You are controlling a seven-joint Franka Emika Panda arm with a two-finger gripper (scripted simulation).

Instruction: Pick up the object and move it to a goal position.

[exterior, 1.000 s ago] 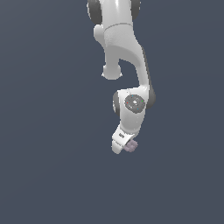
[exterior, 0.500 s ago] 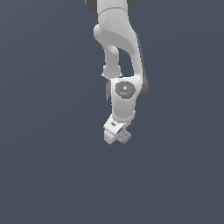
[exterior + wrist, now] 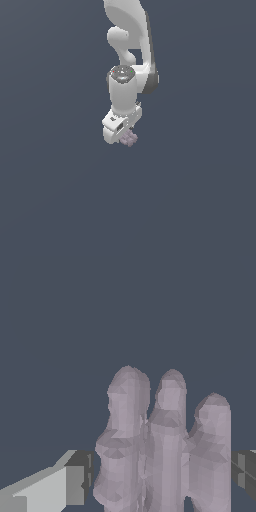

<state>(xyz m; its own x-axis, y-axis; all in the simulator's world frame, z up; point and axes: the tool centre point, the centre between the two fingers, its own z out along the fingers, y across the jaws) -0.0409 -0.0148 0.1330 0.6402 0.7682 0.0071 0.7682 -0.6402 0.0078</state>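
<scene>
Where the fingers [image 3: 75,483] pinch it, the object [image 3: 165,451] shows three mauve-grey ridges.

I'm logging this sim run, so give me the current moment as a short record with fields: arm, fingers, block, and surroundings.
arm: white Panda, reaching down from the top of the exterior view
gripper: at the arm's lower end
fingers: grey pads on either side of the block, apparently shut on it
block: pale mauve-grey, bumpy, three ridged lobes in the wrist view; it pokes out under the gripper in the exterior view
surroundings: plain dark blue-grey background; no goal marker visible
</scene>
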